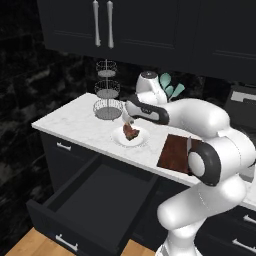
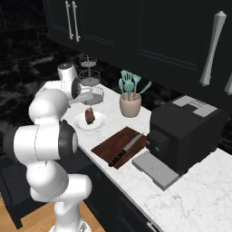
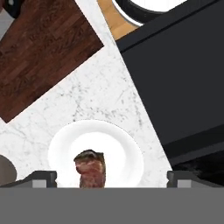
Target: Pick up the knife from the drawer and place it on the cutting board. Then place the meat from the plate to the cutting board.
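Observation:
The knife (image 2: 126, 150) lies along the dark wood cutting board (image 2: 115, 146), black handle toward the counter's front edge. The meat (image 1: 131, 132) sits on the small white plate (image 1: 117, 138), left of the cutting board (image 1: 173, 152). My gripper (image 1: 126, 120) hangs open just above the meat, holding nothing. In the hand view the meat (image 3: 90, 169) lies between the two fingertips (image 3: 41, 178), on the plate (image 3: 124, 151), with the cutting board (image 3: 39, 48) at the upper left. The wide drawer (image 1: 100, 192) stands pulled out below the counter, its dark inside bare.
A tiered wire basket stand (image 1: 107, 95) rises just behind the plate. A crock of teal utensils (image 2: 130, 104) stands at the back. A black appliance (image 2: 183, 131) with a grey tray (image 2: 154, 167) sits right of the board. Upper cabinets overhang the counter.

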{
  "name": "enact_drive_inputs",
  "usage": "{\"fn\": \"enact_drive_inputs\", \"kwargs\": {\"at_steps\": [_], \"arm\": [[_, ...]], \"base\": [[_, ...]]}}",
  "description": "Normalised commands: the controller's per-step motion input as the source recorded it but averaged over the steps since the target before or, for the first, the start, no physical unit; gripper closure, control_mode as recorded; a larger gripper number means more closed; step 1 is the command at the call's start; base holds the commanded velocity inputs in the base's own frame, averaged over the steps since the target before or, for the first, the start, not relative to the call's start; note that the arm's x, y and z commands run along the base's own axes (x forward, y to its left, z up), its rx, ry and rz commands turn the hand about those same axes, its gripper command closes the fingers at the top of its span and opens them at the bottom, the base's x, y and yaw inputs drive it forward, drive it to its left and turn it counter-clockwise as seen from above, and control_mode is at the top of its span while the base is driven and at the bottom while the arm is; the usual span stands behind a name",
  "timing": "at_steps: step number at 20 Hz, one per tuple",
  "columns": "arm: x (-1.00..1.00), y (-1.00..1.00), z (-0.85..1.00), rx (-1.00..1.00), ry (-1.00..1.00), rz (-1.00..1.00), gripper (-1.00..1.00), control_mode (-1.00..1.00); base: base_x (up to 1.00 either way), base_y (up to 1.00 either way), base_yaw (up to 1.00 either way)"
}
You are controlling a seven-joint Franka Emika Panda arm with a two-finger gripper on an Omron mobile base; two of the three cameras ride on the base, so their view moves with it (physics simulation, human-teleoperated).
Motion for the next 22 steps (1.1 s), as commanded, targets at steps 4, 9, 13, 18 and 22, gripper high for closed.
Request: {"fn": "enact_drive_inputs", "kwargs": {"at_steps": [4,9,13,18,22], "arm": [[0.00,-0.02,-0.57,-0.01,0.05,-0.03,-1.00,-1.00],[0.00,-0.02,-0.47,0.00,0.03,0.00,-1.00,-1.00],[0.12,0.00,-0.31,0.00,0.05,-0.01,-1.00,-1.00],[0.32,-0.05,-0.20,0.00,0.14,-0.04,-1.00,-1.00],[0.24,-0.08,-0.17,0.00,0.08,-0.02,-1.00,-1.00]], "base": [[0.00,0.00,0.00],[0.00,0.00,0.00],[0.00,0.00,0.00],[0.00,0.00,0.00],[0.00,0.00,0.00]]}}
